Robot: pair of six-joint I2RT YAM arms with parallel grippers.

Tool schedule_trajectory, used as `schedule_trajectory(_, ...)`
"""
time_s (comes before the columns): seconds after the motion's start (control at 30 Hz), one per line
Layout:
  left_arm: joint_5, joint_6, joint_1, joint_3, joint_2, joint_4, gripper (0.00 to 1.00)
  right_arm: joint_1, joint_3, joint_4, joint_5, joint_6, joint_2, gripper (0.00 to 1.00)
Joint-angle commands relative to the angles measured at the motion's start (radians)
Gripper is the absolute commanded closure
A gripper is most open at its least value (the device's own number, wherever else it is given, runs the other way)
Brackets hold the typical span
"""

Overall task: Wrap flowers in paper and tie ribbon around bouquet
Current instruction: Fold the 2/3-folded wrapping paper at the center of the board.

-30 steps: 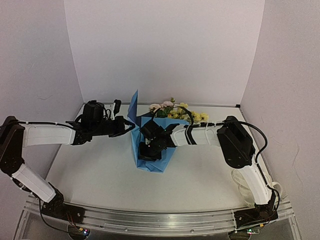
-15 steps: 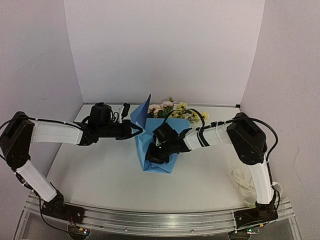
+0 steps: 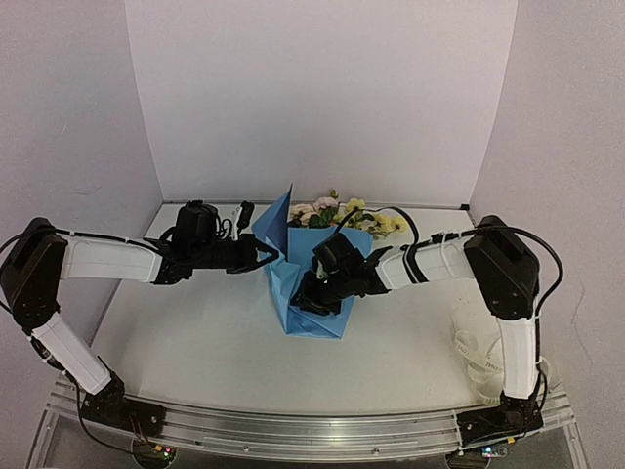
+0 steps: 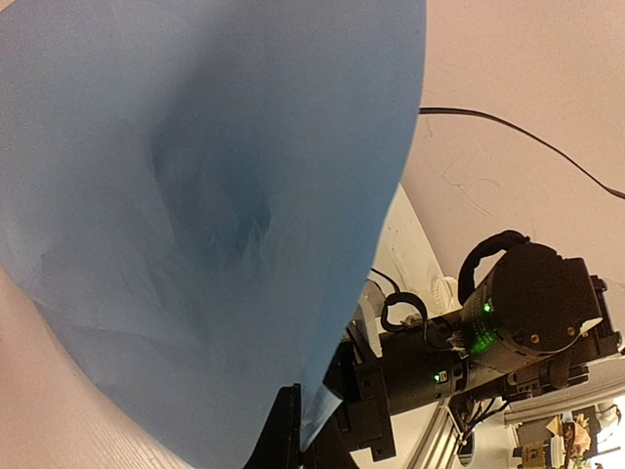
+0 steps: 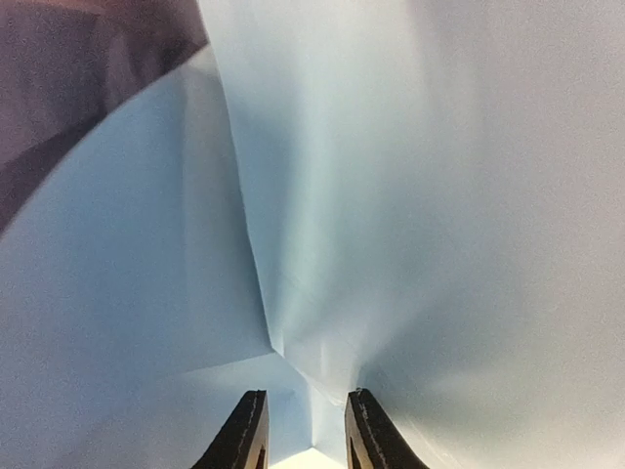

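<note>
The blue paper (image 3: 314, 311) lies mid-table, folded up around the flowers (image 3: 332, 209), whose pink and yellow blossoms show above its far edge. My left gripper (image 3: 271, 256) is shut on the paper's left flap (image 4: 215, 195) and holds it upright, its tip pointing up. In the left wrist view the flap fills much of the picture and its lower edge is pinched in the left gripper (image 4: 301, 418). My right gripper (image 3: 306, 299) rests on the folded paper's front. Its fingers stand a little apart, with a crease of paper (image 5: 293, 293) just past the right gripper (image 5: 305, 425). The ribbon (image 3: 474, 357) lies looped at the near right.
White walls close in the table at the back and on both sides. A metal rail (image 3: 312, 430) runs along the near edge with both arm bases. The right arm's black cable (image 3: 527, 244) arches above its elbow.
The left gripper has carried the flap to the right. The right gripper has shifted a little right on the paper, and its elbow has swung right.
</note>
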Motion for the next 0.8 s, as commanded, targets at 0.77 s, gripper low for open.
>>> schedule_trajectory(0.77, 0.030, 0.141, -0.092, 0.262, 0.159, -0.177, 1.00, -0.050, -0.236, -0.194, 0.319, -0.055, -0.255, 0.68)
